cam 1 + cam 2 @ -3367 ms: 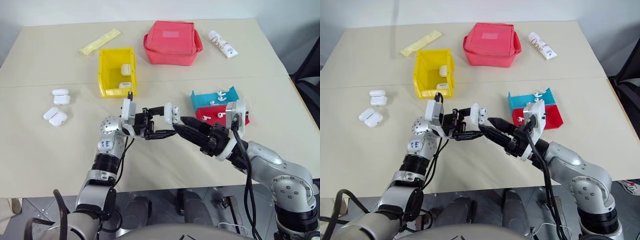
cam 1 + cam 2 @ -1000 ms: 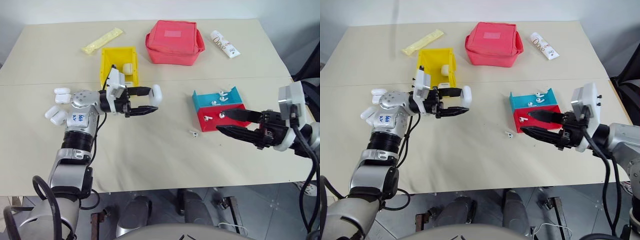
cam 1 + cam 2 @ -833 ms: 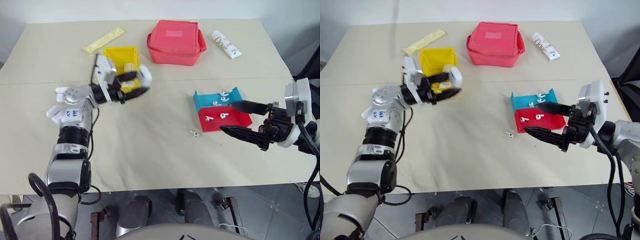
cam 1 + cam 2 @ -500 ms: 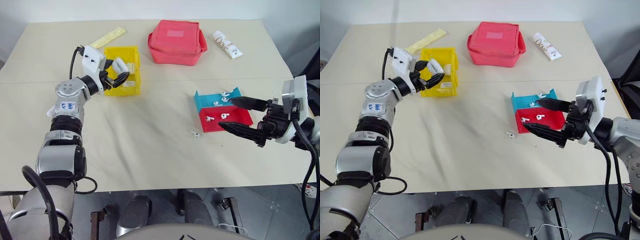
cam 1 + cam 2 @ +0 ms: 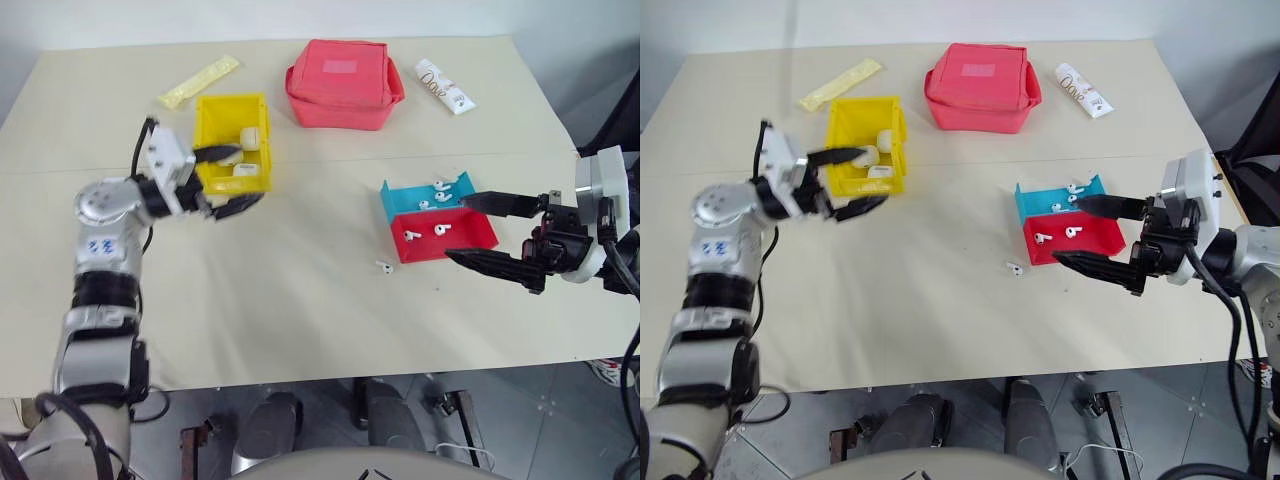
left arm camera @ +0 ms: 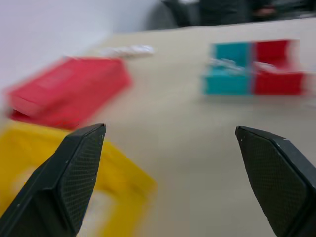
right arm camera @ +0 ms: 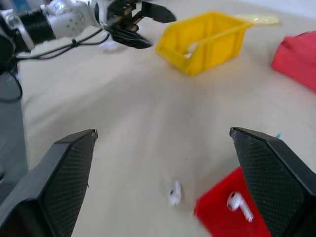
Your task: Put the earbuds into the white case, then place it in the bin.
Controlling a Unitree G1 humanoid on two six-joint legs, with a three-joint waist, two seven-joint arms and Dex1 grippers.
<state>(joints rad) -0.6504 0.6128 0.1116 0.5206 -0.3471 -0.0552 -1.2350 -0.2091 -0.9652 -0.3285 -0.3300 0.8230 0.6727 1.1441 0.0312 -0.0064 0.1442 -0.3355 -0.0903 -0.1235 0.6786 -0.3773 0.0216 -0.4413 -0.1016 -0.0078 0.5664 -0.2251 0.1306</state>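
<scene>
Three white cases [image 5: 244, 150] lie inside the yellow bin [image 5: 232, 143], just beyond the spread, empty left fingers [image 5: 228, 180]. One loose earbud [image 5: 383, 267] lies beside the red tray, likewise released.

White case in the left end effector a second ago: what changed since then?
The left end effector swung it over to the bin and let go; its fingers now stand open and empty beside the bin, where white cases lie. The right end effector opened wider, empty. The loose earbud and the trays stayed put.
</scene>
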